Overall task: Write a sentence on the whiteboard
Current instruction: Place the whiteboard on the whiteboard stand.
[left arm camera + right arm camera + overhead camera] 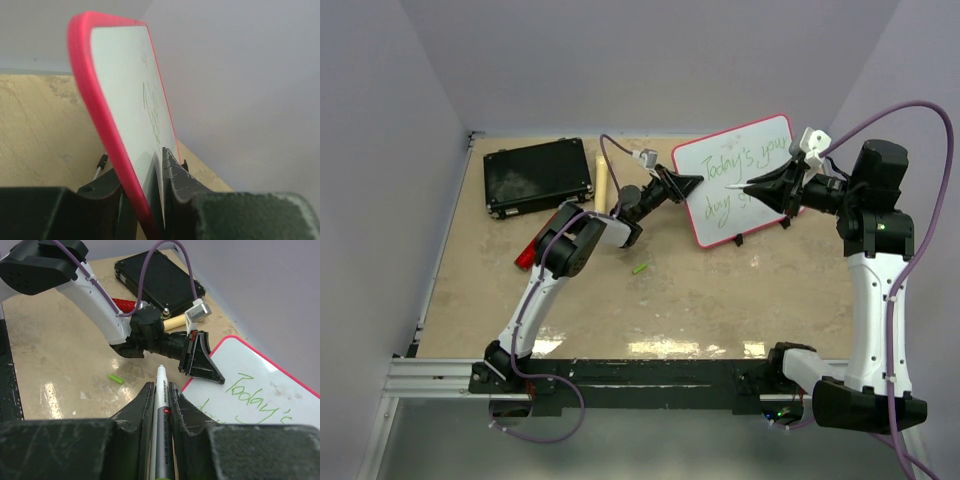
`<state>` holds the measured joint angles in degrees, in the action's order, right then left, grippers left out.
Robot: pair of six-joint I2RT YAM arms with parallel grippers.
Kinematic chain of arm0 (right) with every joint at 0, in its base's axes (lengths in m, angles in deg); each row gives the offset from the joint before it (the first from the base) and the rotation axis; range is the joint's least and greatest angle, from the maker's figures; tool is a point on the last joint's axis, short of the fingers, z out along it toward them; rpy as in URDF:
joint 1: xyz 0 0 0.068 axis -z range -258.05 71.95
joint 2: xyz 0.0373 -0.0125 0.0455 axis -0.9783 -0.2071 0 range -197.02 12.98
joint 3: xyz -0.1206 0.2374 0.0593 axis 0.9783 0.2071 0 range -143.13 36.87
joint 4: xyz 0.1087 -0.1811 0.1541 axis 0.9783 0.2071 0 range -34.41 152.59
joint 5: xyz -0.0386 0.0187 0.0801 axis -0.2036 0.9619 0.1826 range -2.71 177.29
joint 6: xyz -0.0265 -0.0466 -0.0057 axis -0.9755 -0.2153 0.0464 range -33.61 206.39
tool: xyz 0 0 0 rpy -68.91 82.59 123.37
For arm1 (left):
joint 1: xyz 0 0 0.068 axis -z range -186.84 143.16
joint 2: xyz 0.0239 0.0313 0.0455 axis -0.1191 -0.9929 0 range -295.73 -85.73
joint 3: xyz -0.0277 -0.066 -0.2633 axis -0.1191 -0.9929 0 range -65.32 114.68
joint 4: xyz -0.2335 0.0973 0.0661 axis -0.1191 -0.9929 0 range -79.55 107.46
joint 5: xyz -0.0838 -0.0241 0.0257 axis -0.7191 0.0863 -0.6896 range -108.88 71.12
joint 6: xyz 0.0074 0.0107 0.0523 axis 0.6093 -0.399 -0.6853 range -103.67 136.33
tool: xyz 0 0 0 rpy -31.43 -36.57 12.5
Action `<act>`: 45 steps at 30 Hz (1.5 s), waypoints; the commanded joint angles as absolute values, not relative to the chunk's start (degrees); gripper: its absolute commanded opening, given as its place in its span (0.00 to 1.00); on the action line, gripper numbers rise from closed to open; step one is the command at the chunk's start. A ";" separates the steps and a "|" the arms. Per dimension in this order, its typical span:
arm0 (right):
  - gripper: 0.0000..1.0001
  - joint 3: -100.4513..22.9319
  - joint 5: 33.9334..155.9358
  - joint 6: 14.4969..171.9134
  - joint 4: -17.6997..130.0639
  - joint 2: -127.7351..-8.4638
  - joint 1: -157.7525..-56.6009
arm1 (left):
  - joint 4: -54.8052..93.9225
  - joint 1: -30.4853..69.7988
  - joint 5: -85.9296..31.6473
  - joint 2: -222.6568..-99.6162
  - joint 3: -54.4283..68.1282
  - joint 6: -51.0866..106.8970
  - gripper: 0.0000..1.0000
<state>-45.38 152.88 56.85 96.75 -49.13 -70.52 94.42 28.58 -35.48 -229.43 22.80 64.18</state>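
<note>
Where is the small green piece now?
In the top view, the green piece lies on the table, just below the left arm and left of the whiteboard.

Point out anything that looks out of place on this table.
A small green piece, maybe a pen cap, lies loose on the table, away from the pen in the right hand. The whiteboard also sits skewed to the table's edges.
</note>
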 commanded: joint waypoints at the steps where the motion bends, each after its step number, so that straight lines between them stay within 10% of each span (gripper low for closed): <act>1: 0.00 -45.39 154.09 57.48 95.40 -48.10 -70.23 | 119.06 29.81 -40.33 -231.28 22.05 57.28 0.27; 23: 0.00 -44.86 153.83 57.56 94.96 -47.93 -70.23 | 120.73 28.31 -40.85 -225.75 15.46 58.24 1.00; 40: 0.00 -42.50 154.53 57.65 93.12 -46.35 -70.23 | 111.69 24.27 -45.33 -196.69 -20.04 57.46 1.00; 45: 0.00 -39.86 154.45 57.21 91.37 -45.29 -70.32 | 73.33 24.44 -47.01 -179.01 -25.16 48.95 1.00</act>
